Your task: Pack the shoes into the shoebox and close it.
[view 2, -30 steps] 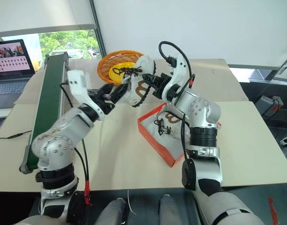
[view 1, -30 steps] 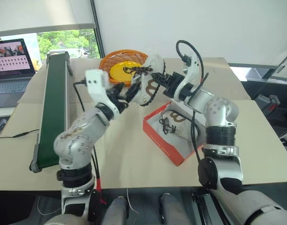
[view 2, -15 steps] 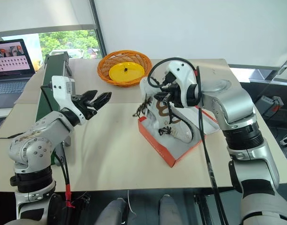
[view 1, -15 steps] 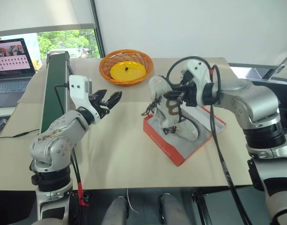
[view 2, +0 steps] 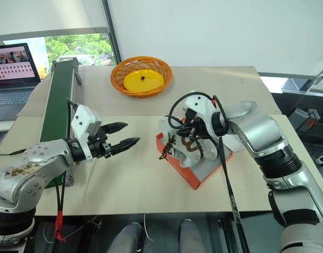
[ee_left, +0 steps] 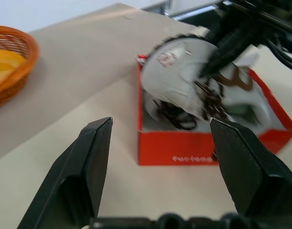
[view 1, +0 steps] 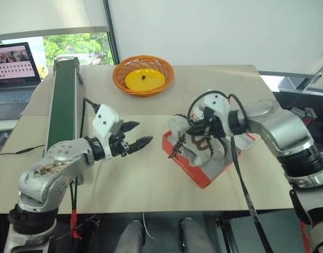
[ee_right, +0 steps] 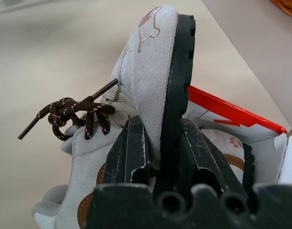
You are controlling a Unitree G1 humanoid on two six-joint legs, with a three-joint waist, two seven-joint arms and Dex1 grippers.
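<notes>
From the head camera you see the red shoebox (view 1: 203,171) lying open on the tan table (view 1: 151,179), toward your right side. One sneaker (view 1: 217,150) already lies inside it. Your right gripper (view 1: 199,136) hangs over the near-left corner of the box, clamped on the second sneaker (view 1: 181,138), which stands tilted with its toe up and its dark laces (view 1: 176,149) dangling over the box edge. Your left gripper (view 1: 136,134) is well apart from the box, over bare table, pointing toward it with its two black fingers spread and nothing between them. Farther back sits the round orange basket (view 1: 143,74) with a yellow dish (view 1: 144,79) inside, and along your left runs a green conveyor belt (view 1: 62,113), with a laptop (view 1: 15,66) beyond it.

In the left wrist view you look between your wide-apart fingers (ee_left: 86,164) at the shoebox (ee_left: 184,152); the lifted sneaker (ee_left: 177,81) fills its near end, upper and laces toward you, and the basket (ee_left: 10,62) shows at the edge.

In the right wrist view your fingers (ee_right: 131,152) pinch the side wall and black sole of the sneaker (ee_right: 153,81) between them. The knotted laces (ee_right: 72,114) hang free to one side, and the red rim of the shoebox (ee_right: 232,114) lies just behind, with the other sneaker (ee_right: 229,150) partly visible inside.
</notes>
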